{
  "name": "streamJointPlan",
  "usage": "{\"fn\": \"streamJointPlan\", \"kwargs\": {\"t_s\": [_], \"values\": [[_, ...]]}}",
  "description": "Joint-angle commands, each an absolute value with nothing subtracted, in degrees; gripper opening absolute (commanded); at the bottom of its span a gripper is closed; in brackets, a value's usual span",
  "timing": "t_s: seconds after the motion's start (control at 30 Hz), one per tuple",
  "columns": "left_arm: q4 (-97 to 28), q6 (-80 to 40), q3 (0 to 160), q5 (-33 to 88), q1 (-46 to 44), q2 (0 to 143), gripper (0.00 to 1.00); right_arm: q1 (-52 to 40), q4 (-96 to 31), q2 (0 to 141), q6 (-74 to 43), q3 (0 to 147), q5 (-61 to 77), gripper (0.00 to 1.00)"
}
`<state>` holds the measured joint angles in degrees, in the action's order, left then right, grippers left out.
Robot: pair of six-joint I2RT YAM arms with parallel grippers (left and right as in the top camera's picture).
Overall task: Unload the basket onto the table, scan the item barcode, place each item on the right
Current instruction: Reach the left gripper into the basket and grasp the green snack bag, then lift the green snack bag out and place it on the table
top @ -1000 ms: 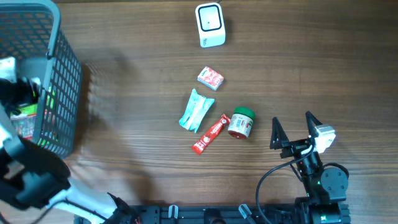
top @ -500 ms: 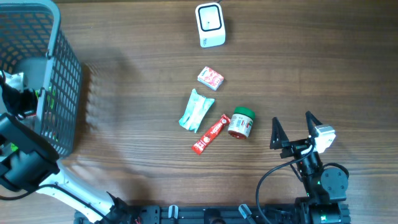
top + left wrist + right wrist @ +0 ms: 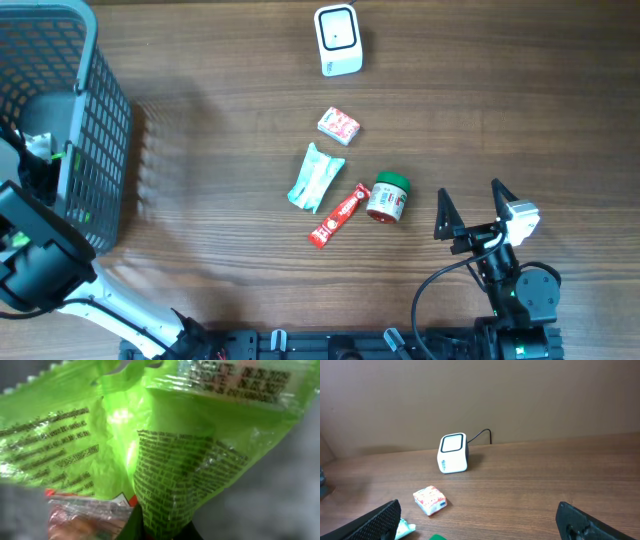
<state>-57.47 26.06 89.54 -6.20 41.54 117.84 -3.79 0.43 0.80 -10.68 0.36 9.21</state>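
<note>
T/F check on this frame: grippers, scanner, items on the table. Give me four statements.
1. The left gripper is shut on a green packet in the basket. True.
2. The right gripper holds the jar. False: it is open and empty.
3. The scanner sits in the basket. False: it stands on the table.
4. The jar is next to a red stick. True.

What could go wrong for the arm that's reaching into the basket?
The left gripper seems to pinch only a crumpled fold of the green packet, so it might slip free when lifted. A red wrapper lies against it and could be dragged along. The tall basket wall may snag the packet on its way out.
</note>
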Motion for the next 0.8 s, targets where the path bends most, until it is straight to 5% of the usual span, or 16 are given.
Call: {"fn": "streamJointPlan", "kwargs": {"t_s": [0.0,0.13,0.37,0.57,0.77], "values": [[-61.30,21.12,101.08,-5.43,41.87,110.15,0.04,-3.46,0.71,0.58,-11.07,0.30,9.47,1.00],[-64.60,14.15,115.72,1.52,41.85,95.26,0.04,-3.46,0.71,0.60,-11.07,0.30,9.47,1.00],[-74.24,11.31,116.68,18.98,37.41,76.86,0.04,-3.46,0.71,0.60,-11.07,0.30,9.47,1.00],[-85.65,11.07,114.69,21.37,15.09,76.14,0.04,-3.46,0.71,0.60,-11.07,0.30,9.47,1.00],[-77.73,8.29,98.00,15.53,-2.44,82.02,0.04,-3.46,0.71,0.60,-11.09,0.30,9.47,1.00]]}}
